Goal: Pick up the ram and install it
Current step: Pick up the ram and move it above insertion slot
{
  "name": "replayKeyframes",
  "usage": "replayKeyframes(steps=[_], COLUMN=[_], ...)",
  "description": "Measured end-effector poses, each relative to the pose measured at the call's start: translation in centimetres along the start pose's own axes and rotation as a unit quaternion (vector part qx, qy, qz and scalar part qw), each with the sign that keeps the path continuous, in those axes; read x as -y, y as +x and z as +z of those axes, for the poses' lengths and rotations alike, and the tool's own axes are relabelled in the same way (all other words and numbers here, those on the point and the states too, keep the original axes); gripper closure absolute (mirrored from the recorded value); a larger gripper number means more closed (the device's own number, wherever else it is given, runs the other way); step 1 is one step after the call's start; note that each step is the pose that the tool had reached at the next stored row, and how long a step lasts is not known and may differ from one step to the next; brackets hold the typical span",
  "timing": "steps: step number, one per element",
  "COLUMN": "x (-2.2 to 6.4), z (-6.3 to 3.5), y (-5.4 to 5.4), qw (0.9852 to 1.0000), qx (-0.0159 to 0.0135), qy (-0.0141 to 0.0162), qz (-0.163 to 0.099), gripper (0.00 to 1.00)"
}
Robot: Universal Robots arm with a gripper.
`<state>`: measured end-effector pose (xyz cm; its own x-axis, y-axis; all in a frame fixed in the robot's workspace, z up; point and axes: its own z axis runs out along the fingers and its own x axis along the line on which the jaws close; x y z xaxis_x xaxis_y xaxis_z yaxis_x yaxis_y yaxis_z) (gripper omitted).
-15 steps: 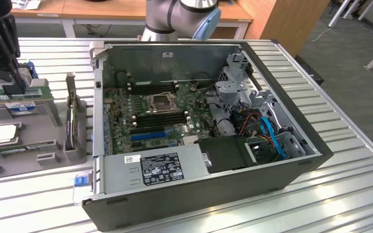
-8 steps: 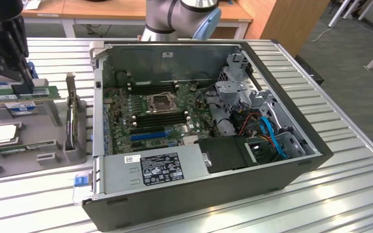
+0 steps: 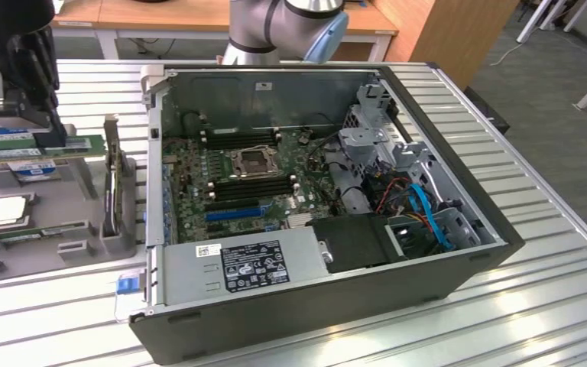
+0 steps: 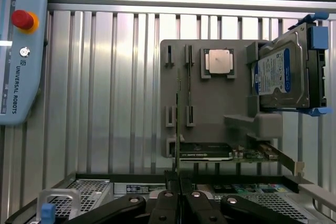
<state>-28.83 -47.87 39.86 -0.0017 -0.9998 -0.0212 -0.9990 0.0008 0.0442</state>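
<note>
The ram (image 3: 37, 147), a long green stick with a white label, hangs level just above the grey parts tray (image 3: 43, 222) at the exterior view's left. My gripper (image 3: 57, 136) is shut on it near one end. In the wrist view the ram (image 4: 177, 129) shows edge-on as a thin line running out from my closed gripper (image 4: 177, 179) over the tray (image 4: 210, 108). The open computer case (image 3: 457, 252) lies to the exterior view's right of the tray, with the motherboard's dark memory slots (image 3: 253, 187) showing beside the processor socket (image 3: 253, 160).
On the tray lie a square silver processor (image 4: 219, 60), a blue-labelled hard drive (image 4: 281, 77), a graphics card (image 4: 207, 151) and another green stick (image 3: 28, 233). A teach pendant (image 4: 21, 51) rests on the slatted metal table. The power supply (image 3: 242, 264) fills the case's near end.
</note>
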Motion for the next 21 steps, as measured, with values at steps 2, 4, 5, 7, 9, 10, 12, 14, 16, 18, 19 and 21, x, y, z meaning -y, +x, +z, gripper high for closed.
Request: replayKeyframes(steps=[2,4,5,7,9,10,12,14,16,18,19,21], x=[0.34,0.72,0.9,1.27,1.67,1.84,2.23,2.6,2.96,3.34,3.53,3.9], z=[-0.01,-0.03,-0.04,-0.05,-0.07,-0.07,-0.09,-0.11,-0.12,-0.14,-0.15,-0.17], y=[0.0,0.0,0.0,0.0,0.0,0.0,0.0,0.0,0.0,0.0,0.0,0.0], qw=[1.0,1.0,1.0,1.0,1.0,1.0,1.0,1.0,1.0,1.0,1.0,1.0], qx=[0.0001,0.0001,0.0,0.0001,0.0001,0.0001,0.0001,0.0002,0.0002,0.0002,0.0002,0.0002], qy=[0.0001,0.0001,0.0001,0.0001,0.0,0.0001,0.0001,0.0001,0.0001,0.0,0.0001,0.0], qz=[0.0,0.0,0.0,0.0,0.0,0.0,0.0,0.0,0.0,0.0,0.0,0.0], gripper=[0.89,0.89,0.89,0.89,0.89,0.89,0.89,0.89,0.89,0.89,0.89,0.89])
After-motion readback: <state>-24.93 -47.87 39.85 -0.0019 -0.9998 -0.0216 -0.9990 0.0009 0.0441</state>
